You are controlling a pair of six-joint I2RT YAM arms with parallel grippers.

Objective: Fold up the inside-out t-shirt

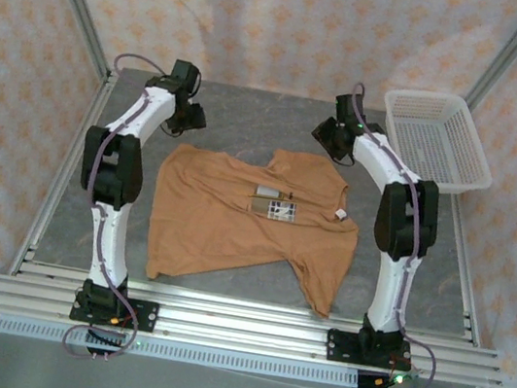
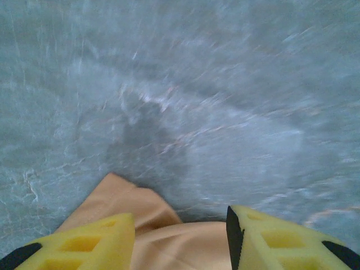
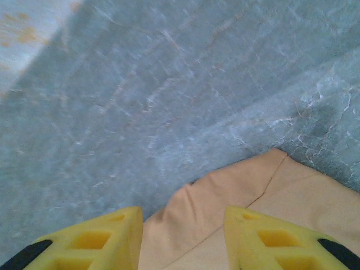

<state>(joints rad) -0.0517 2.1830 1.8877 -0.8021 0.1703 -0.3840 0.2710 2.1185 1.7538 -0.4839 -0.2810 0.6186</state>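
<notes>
The inside-out t-shirt (image 1: 235, 215) is being supported, spread with its labels up, by the grey table (image 1: 241, 117) at the centre of the frame. Its upper corners are being hovered over by the left gripper (image 2: 180, 225), upper left, and the right gripper (image 3: 183, 222), upper right. Both are being held open with nothing pinched, seemingly placed for a two-handed fold.

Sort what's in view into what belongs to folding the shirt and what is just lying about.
Belongs to the job:
- the inside-out t-shirt, spread on the table
- the left pincer, jaws apart at the shirt's far edge
- the right pincer, jaws apart at the shirt's far edge

Just lying about:
- the white basket, at the far right corner, nothing in it
</notes>
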